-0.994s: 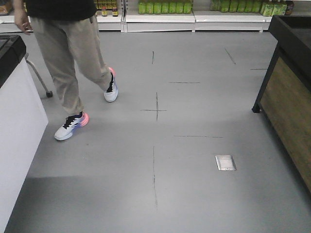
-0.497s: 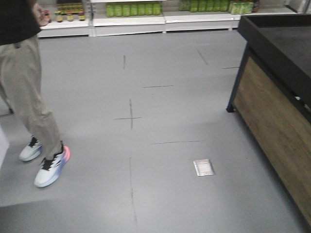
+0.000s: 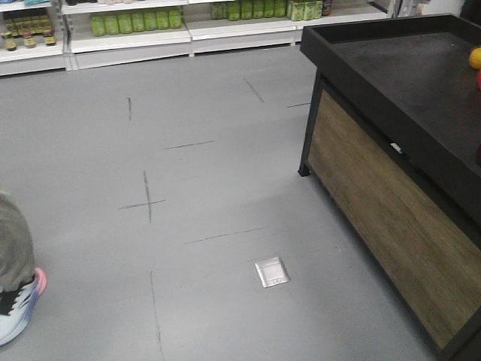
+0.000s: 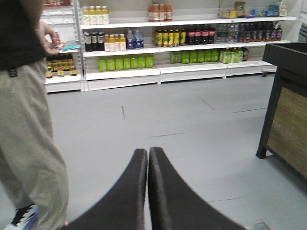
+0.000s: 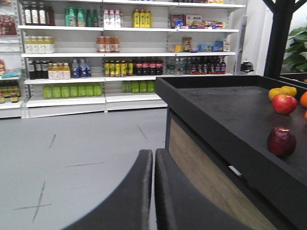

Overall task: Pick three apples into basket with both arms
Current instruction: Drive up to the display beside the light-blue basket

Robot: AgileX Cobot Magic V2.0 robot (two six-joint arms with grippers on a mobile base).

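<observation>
The front-facing view shows me neither pair of jaws, only grey floor (image 3: 225, 150) and, to the right, the long black bench with a wood-panelled side (image 3: 376, 195), with a scrap of yellow fruit (image 3: 475, 58) at its far edge. Only slivers of two apples I need are here, and no basket. In the left wrist view the left jaws are together, black curved fingers (image 4: 127, 191) pressed flat with nothing between them. A person in khaki trousers (image 4: 29, 143) stands to their left. In the right wrist view the right jaws are likewise closed and empty, fingers (image 5: 132, 191) touching. Ahead and to their right, well apart, one dark maroon apple (image 5: 281, 141) sits on the bench top, and a brighter red apple (image 5: 284, 103) beyond it is also mine to take. The pale basket shows nowhere. I judge the maroon apple firm, smooth-skinned, fairly hefty, and apt to roll and bruise, so I'd close gently across its widest middle.
</observation>
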